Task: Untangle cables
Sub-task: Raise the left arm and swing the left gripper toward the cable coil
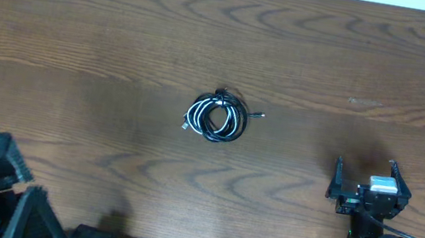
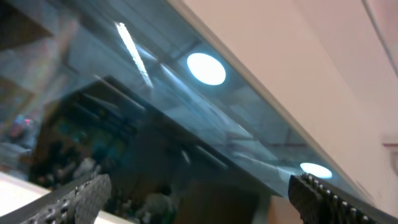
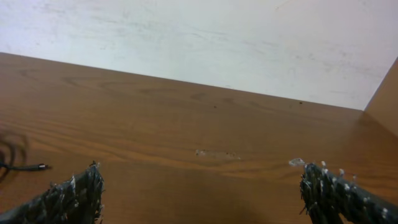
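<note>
Bench: we log a dark wood-grain bench [image 1: 120, 52] with a pale wall [image 3: 205, 37] beyond.
Cables: black cable [image 1: 211, 136] and white cable [image 1: 192, 116] coiled together in one bundle, ahead-left of the right hand [image 1: 366, 165], well apart from it.
Right hand: released, jaws wide, grasping nothing.
Left hand [image 2: 202, 202]: released, aimed upward, grasping nothing.

Left hand [image 2: 202, 194] agape, perhaps glass [image 2: 124, 118], round lights [image 2: 206, 68]

dark wood-grain table [image 1: 78, 45] meets a pale scuffed wall [image 3: 217, 43]; glass panel [image 2: 93, 93] shows round lights [image 2: 206, 68] (left wrist view only).
</note>
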### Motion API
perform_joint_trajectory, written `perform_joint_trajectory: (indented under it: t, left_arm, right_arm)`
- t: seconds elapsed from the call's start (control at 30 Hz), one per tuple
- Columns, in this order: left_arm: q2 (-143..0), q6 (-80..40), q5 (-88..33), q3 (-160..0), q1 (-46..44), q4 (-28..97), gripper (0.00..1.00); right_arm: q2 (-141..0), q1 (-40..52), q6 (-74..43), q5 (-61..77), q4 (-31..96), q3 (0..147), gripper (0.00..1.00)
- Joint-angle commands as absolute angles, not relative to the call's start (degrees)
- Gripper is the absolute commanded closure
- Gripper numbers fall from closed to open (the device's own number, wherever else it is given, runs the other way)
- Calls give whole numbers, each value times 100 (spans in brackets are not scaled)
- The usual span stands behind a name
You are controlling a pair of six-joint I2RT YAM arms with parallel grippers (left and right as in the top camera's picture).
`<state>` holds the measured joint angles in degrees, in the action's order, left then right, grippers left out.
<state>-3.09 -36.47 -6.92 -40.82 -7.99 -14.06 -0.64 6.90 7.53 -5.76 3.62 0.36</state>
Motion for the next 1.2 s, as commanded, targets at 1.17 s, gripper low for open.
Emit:
perform_joint_trajectory:
  t: [1.17]
  left_arm:
    - [-9848, -902, -3013, -9697, -819, 8097, 3]
  right_arm:
    - [-38, 727, 672, -563, 381, 30, 1]
